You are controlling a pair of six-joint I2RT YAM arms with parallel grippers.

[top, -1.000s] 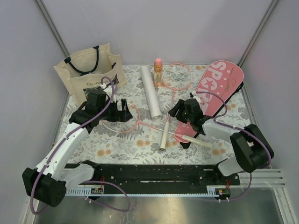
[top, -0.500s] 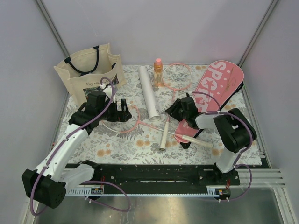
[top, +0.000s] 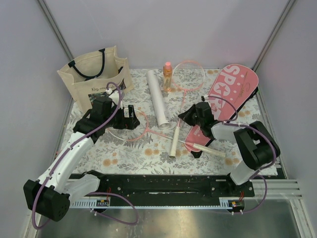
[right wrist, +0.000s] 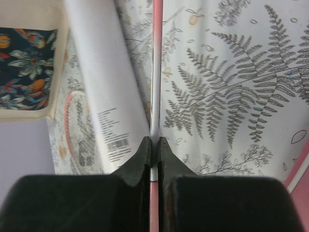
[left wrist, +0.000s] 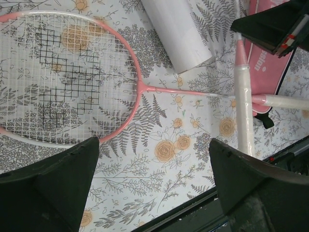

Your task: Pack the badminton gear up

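One pink-framed racket (top: 190, 75) lies at the back by the bottle, its shaft (right wrist: 157, 72) running toward me to a white handle (top: 174, 143). My right gripper (right wrist: 155, 143) is shut on that thin shaft, beside the long white tube (top: 158, 97); from above the right gripper (top: 184, 118) sits just left of the pink "SPORT" cover (top: 232, 91). The second racket's head (left wrist: 63, 72) lies on the cloth in front of my left gripper (left wrist: 153, 145), which hovers open with nothing between its fingers. Its handle (top: 206, 148) lies across the cover's near end.
A beige tote bag (top: 94, 74) with black straps stands at the back left. An orange bottle (top: 168, 77) with a pink cap stands just right of the tube's far end. The floral cloth (top: 124, 156) covers the table, and a black rail (top: 158, 184) runs along the near edge.
My right gripper has closed its jaws onto the racket shaft, and the right arm's elbow has shifted. The back racket's head has nudged slightly farther away. The left arm has stayed still.
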